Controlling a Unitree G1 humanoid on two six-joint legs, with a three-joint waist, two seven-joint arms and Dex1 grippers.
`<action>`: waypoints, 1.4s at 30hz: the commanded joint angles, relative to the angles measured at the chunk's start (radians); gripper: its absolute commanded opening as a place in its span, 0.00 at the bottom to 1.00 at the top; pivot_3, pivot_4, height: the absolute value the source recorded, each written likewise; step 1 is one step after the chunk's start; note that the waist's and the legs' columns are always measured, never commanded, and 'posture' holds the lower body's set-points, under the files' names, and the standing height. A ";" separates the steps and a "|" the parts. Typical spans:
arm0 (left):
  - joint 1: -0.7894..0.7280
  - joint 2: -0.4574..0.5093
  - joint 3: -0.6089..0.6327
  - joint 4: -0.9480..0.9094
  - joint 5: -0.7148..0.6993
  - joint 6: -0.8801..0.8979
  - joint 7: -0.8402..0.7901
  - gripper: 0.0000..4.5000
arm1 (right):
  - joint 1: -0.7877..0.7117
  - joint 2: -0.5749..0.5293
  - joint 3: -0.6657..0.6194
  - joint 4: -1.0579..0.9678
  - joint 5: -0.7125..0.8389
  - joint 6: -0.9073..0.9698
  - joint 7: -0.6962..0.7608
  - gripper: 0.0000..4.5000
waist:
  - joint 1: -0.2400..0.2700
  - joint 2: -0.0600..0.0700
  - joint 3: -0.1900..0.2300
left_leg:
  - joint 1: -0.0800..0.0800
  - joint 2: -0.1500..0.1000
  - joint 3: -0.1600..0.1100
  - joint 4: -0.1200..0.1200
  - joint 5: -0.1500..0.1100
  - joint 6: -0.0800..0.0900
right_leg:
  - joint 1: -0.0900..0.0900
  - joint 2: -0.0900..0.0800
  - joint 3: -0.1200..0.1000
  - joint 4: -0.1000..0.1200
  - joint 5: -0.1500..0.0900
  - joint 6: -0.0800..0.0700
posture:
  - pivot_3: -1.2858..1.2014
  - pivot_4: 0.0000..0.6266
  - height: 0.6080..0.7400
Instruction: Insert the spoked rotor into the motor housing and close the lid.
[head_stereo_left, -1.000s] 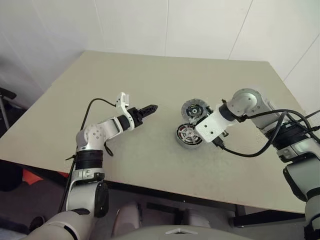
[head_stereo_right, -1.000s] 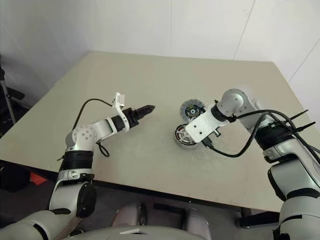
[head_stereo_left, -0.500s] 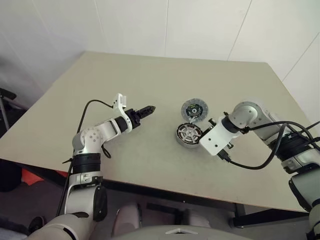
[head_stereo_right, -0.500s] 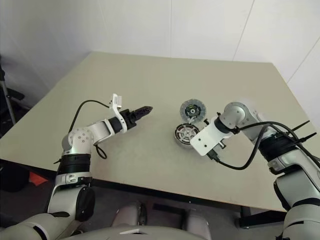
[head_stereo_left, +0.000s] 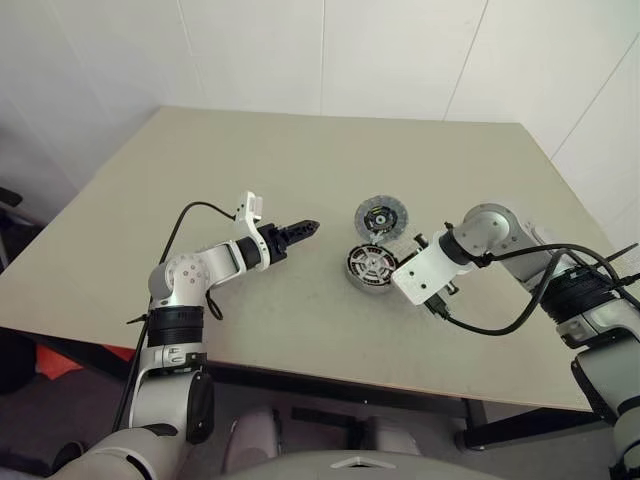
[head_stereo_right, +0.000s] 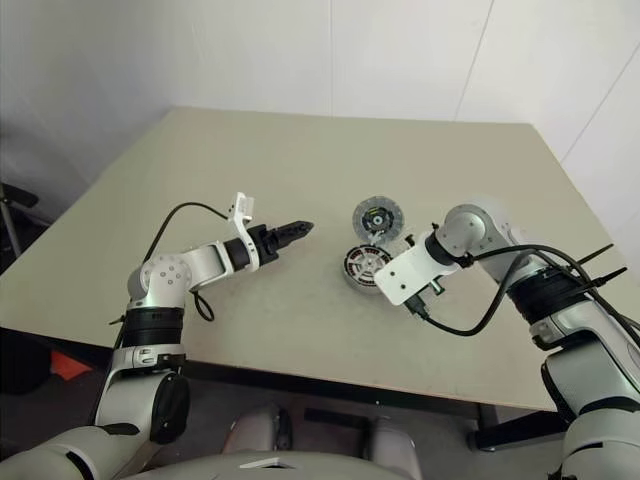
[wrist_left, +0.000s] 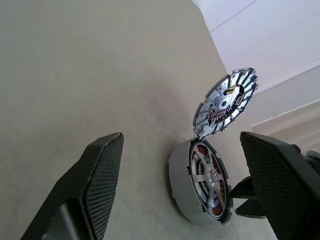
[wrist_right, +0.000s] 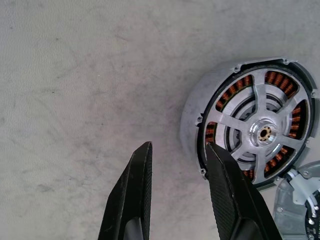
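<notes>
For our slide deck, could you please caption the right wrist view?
Right claw, part open and empty, beside the housing with the rotor seated inside.

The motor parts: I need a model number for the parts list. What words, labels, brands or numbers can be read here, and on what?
None can be read.
The motor housing, the spoked rotor seated in it and the lid show no legible marking.
The lid's small inner details are too small to read.

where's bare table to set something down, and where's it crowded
Bare: the table's far stretch behind the lid, and its near strip in front of the motor housing. Crowded: the centre-right, where lid, housing with spoked rotor, and right pincer sit close together.
</notes>
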 joint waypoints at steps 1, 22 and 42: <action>-0.006 0.000 -0.004 -0.035 -0.024 0.014 -0.013 0.88 | -0.035 0.006 -0.034 -0.032 0.010 0.006 -0.004 0.41 | 0.000 0.000 0.000 | 0.000 0.000 0.000 0.000 0.000 0.000 | 0.000 0.000 0.000 0.000 0.000 0.000 | 0.52 0.00 1.00; 0.018 0.028 -0.061 -0.045 -0.042 0.102 -0.113 0.88 | 0.020 0.074 0.001 0.047 -0.052 0.005 -0.061 0.41 | -0.003 0.000 0.000 | 0.013 0.000 0.000 -0.001 0.000 0.000 | 0.015 0.000 0.000 -0.004 -0.001 0.001 | 0.52 0.00 1.00; 0.012 0.025 -0.058 -0.014 -0.023 0.071 -0.104 0.88 | 0.037 0.115 -0.002 0.023 -0.089 0.093 -0.137 0.14 | -0.013 -0.001 0.000 | 0.016 0.000 0.000 -0.005 0.000 -0.001 | 0.015 0.001 0.001 -0.006 -0.001 0.001 | 0.52 0.00 1.00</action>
